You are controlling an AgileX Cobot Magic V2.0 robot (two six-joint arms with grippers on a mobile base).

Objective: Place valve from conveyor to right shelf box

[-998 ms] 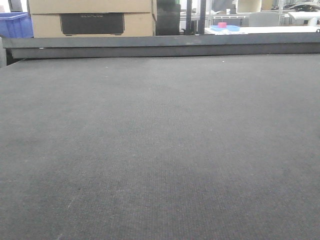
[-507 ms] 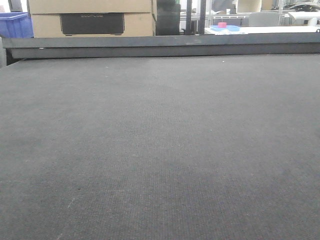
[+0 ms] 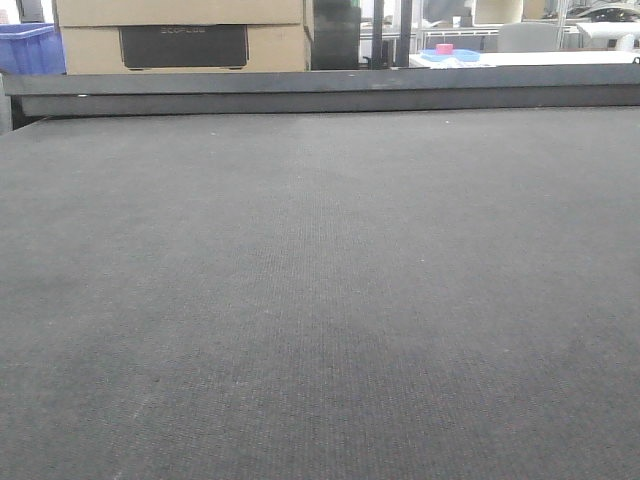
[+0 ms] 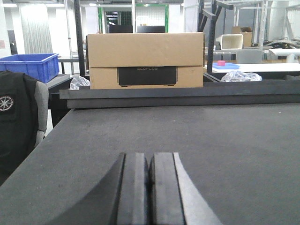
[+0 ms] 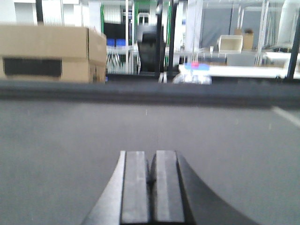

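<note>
Nothing has shifted: left tool (image 4: 149,161) and right tool (image 5: 152,161) hang clenched over the conveyor (image 3: 320,280).

conveyor (image 3: 320,300) | wide flat belt, dark grey, finely woven | dark rail (image 3: 320,95) along far edge

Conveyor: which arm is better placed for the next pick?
Cannot call it: no valve shows on the dark grey woven conveyor belt. Left pincer and right pincer both sit shut, low over it.
</note>
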